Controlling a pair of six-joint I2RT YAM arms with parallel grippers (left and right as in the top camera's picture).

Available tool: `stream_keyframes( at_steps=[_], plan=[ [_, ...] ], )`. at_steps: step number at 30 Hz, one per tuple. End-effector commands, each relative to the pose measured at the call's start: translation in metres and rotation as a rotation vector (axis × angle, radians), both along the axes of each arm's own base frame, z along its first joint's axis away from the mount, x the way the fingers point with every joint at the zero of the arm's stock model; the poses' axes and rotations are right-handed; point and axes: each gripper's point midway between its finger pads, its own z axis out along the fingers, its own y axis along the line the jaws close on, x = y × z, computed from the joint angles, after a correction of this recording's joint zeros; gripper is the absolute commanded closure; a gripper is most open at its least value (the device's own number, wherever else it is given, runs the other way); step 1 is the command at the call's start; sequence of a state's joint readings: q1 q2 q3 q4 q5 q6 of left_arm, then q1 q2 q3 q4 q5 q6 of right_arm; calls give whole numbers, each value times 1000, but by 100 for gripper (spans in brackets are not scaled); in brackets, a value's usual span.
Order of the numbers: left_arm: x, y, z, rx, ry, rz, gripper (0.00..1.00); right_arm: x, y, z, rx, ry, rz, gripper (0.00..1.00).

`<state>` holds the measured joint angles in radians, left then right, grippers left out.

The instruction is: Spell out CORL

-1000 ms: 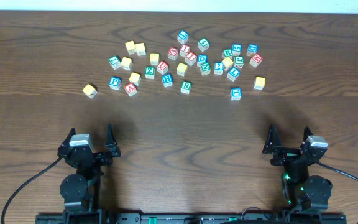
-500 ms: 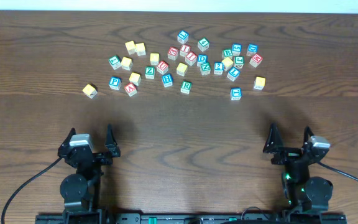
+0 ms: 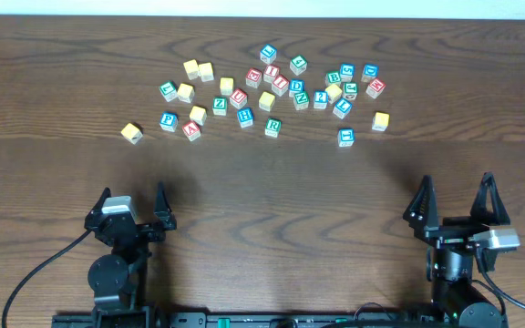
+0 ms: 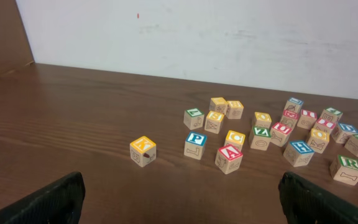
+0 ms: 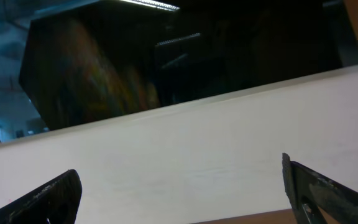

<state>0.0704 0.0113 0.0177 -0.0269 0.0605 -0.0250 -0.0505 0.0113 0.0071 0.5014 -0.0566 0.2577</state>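
1. The green R cube (image 3: 273,127) sits at the near edge of roughly thirty scattered letter cubes (image 3: 267,100), on the far middle of the table.
2. The table (image 3: 262,200) is dark wood, and a white wall (image 4: 229,37) backs it.
3. The left wrist view shows cubes. The right wrist view shows only wall and darkness.
4. The left gripper (image 3: 133,191) and right gripper (image 3: 456,182) have their fingers spread and empty, well apart from the cubes.
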Motion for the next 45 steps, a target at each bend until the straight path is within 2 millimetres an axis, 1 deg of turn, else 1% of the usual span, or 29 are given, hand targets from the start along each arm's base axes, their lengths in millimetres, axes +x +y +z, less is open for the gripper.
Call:
stream_keyframes(
  at_steps=[1,4,7,12,14,17,20,23,27,31,33,34,36,38,39,41,42,45],
  plan=[
    [-1,1,-15,10,48,5,2,-8,-1,22,-99,-46,-62,1],
    [-1,1,-15,10,48,4,2,-9,-1,33,-120,-45,-75,1],
    [-1,1,-15,10,48,4,2,-1,0,38,-124,11,-65,1],
    [-1,1,-15,10,48,5,2,23,10,28,-183,183,-7,1],
    [-1,1,-15,10,48,5,2,34,19,28,-239,239,41,1],
    [-1,1,-14,10,45,5,2,48,28,26,-255,295,98,1],
    [0,1,-7,11,16,4,2,59,35,20,-264,352,155,1],
    [2,2,23,21,-106,5,2,72,38,10,-261,413,186,1],
    [-5,1,78,34,-292,7,2,85,37,-9,-250,486,197,1],
    [-10,-2,108,38,-320,-7,2,92,37,-27,-240,554,207,1],
    [-9,-6,122,36,-288,-33,2,94,37,-36,-235,586,211,1],
    [-7,-8,126,35,-263,-47,2,94,37,-39,-234,597,213,1],
    [0,-15,132,21,-137,-92,2,96,37,-45,-230,620,217,1],
    [10,-25,130,44,45,-162,2,98,37,-50,-228,636,219,1],
    [15,-36,128,65,135,-235,2,98,37,-52,-226,642,220,1],
    [25,-53,129,63,235,-355,2,99,36,-55,-225,652,221,1],
    [35,-59,131,32,275,-394,2,100,36,-58,-222,666,223,1],
    [56,-67,132,-32,314,-446,2,98,36,-70,-215,715,229,1]
  ],
)
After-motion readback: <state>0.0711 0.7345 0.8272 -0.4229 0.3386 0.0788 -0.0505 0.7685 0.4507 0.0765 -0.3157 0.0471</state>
